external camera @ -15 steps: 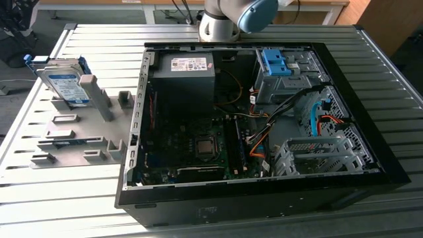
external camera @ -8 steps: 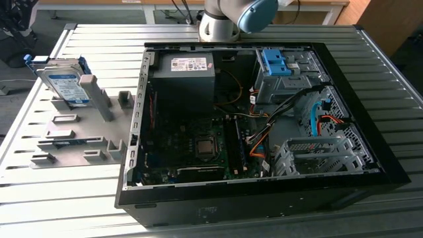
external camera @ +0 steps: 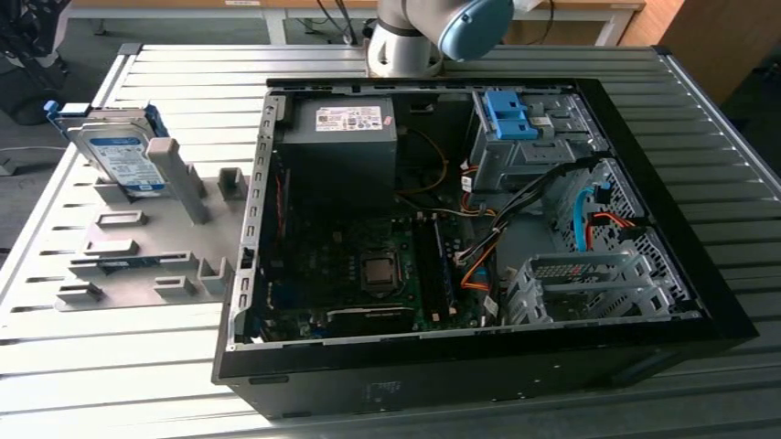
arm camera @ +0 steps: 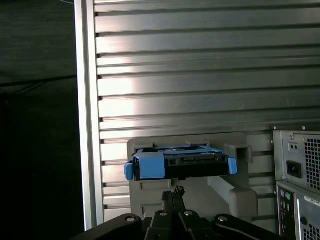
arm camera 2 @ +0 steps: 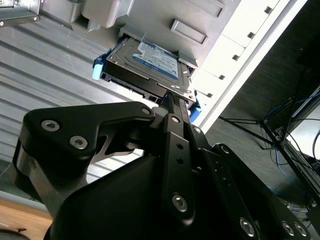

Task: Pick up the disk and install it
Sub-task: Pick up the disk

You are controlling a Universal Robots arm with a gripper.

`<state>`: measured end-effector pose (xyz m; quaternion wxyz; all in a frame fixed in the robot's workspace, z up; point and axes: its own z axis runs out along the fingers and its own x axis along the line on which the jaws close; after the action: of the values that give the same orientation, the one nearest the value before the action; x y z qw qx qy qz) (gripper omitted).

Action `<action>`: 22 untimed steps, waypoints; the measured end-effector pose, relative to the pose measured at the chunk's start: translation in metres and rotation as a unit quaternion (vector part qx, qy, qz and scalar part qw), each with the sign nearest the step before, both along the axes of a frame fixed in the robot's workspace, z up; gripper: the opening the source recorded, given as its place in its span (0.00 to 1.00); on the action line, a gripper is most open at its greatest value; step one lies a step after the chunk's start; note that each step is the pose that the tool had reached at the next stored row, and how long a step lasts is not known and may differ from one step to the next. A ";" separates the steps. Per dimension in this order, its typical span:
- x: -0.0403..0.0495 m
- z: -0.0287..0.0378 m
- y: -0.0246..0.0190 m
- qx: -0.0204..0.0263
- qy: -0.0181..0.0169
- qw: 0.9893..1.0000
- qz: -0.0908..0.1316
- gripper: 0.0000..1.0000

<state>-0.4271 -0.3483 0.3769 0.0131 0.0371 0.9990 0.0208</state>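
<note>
Exterior view: the disk stands on edge, leaning in a slot of the grey holder on the desk, to the exterior view's left of the open computer case. In the first wrist view the gripper points at the disk's blue-railed end, apart from it, with its fingers drawn together and nothing between them.

As I judge the risks, closed fingers cannot straddle the drive, so arriving like this would push it over or out of its slot. A grip on the blue plastic rails alone could flex or slip. Inside the case, loose cables beside the drive cage could snag the disk.
</note>
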 end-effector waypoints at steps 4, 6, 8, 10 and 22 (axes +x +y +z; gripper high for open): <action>-0.0001 0.0001 0.0000 0.000 0.000 1.000 0.009 0.11; -0.0001 0.0000 0.0000 0.000 0.000 1.000 0.021 0.11; -0.0001 0.0000 0.0000 0.000 0.000 0.999 0.039 0.11; -0.0001 -0.0001 0.0000 0.000 0.000 0.998 0.057 0.11; -0.0001 0.0000 0.0000 0.000 0.000 0.998 0.066 0.11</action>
<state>-0.4272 -0.3483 0.3769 0.0117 -0.0292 0.9993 0.0216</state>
